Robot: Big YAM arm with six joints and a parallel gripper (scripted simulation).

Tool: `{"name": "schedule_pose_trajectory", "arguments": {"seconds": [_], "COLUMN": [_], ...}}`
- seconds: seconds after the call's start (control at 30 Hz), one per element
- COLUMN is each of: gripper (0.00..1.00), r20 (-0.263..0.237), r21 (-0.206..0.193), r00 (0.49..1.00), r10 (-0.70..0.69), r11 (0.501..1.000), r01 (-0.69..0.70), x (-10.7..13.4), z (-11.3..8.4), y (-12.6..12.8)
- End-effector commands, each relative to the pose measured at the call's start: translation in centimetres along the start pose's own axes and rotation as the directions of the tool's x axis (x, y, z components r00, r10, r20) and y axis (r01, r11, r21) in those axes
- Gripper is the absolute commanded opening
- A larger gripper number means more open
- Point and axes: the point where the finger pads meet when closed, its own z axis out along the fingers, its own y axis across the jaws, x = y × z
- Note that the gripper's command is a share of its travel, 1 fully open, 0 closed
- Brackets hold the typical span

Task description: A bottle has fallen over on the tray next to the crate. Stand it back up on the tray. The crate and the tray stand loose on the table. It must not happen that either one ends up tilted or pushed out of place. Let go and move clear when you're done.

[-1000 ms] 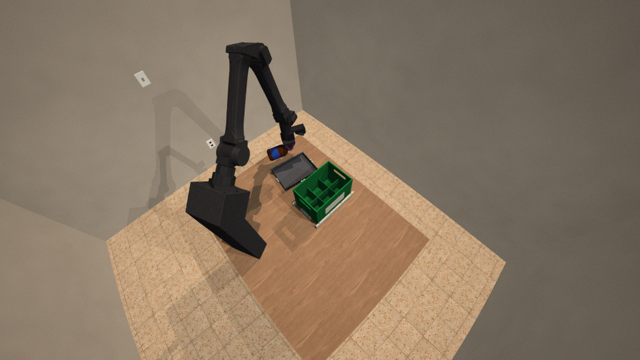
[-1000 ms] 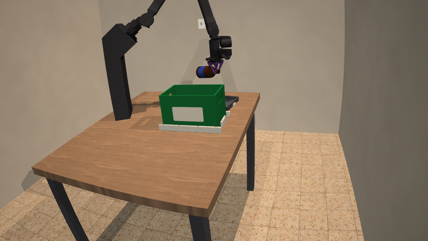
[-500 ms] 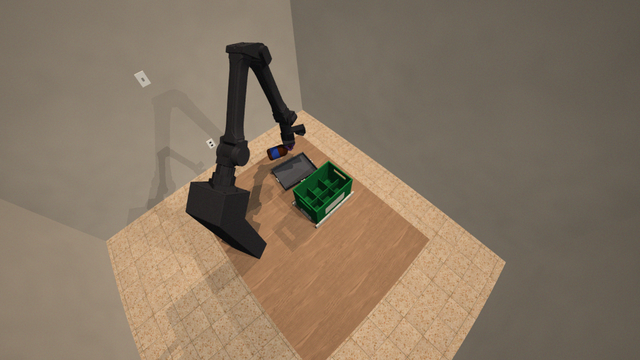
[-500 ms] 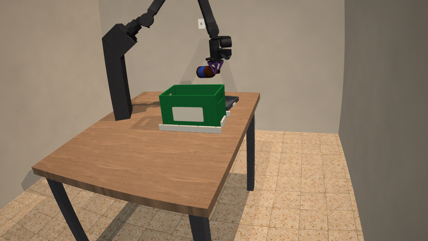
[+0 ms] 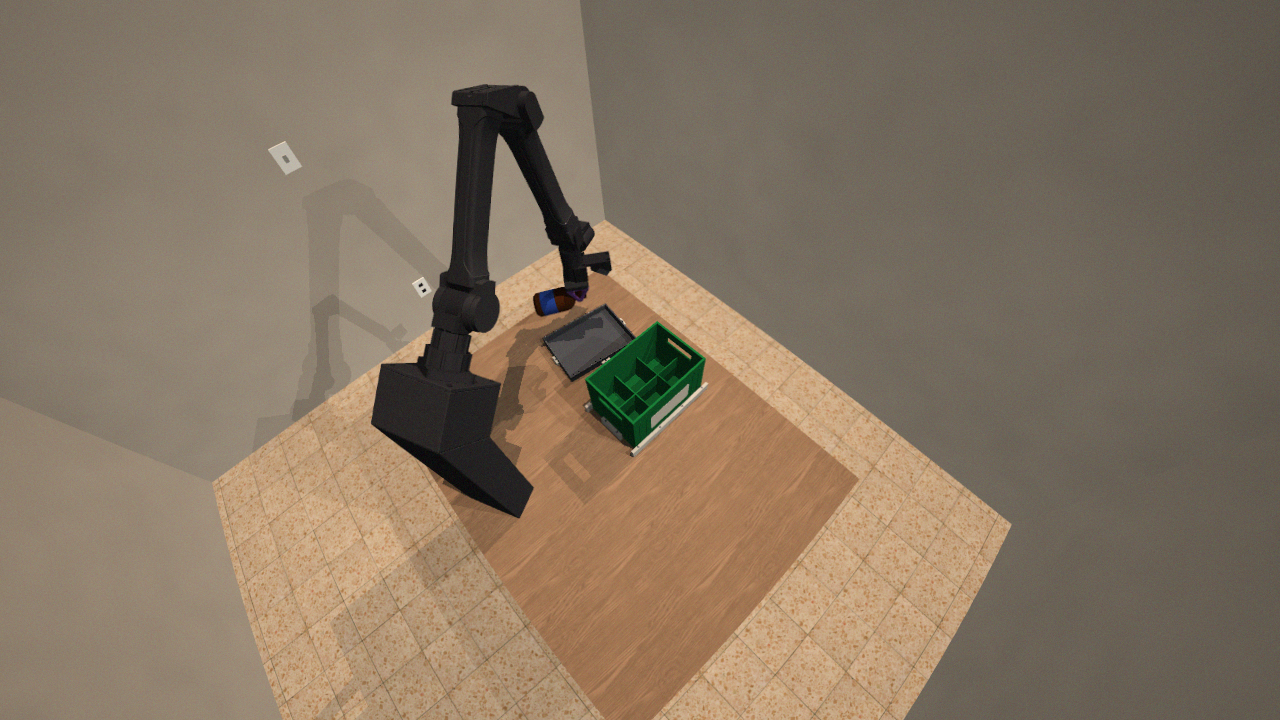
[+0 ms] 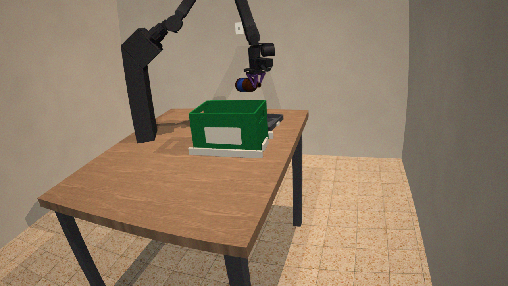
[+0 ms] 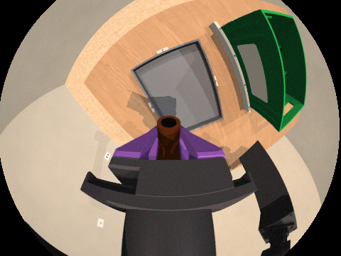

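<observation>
My gripper point(image 5: 577, 291) point(image 6: 256, 82) point(image 7: 168, 129), with purple fingers, is shut on the neck of a brown bottle point(image 5: 554, 300) point(image 6: 244, 85) point(image 7: 168, 130) with a blue label. The bottle hangs roughly level, high above the table, its body pointing away from the fingers. In the wrist view only its neck and mouth show. The dark grey tray point(image 5: 588, 340) point(image 6: 275, 119) point(image 7: 177, 82) lies below, bare, next to the green crate point(image 5: 646, 383) point(image 6: 227, 124) point(image 7: 270, 68).
The crate has several empty compartments and rests on a white base point(image 6: 225, 152) in the back half of the wooden table point(image 5: 644, 537) point(image 6: 159, 188). The arm's black pedestal point(image 5: 443, 420) point(image 6: 136, 85) stands at the table's left side. The tray lies near the far right table edge.
</observation>
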Motion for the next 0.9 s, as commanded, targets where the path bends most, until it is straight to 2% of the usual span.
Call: {"name": "schedule_pose_trajectory", "arguments": {"seconds": [0.0, 0.87], "gripper": [0.0, 0.0], "r20": [0.009, 0.008], "r21": [-0.011, -0.011], "r00": [0.997, 0.997], "r10": [0.072, 0.083], "r11": [0.997, 0.997], "r01": [-0.072, -0.082], "x": [-0.33, -0.32], "z": [-1.44, -1.44], "y": [0.1, 0.1]}}
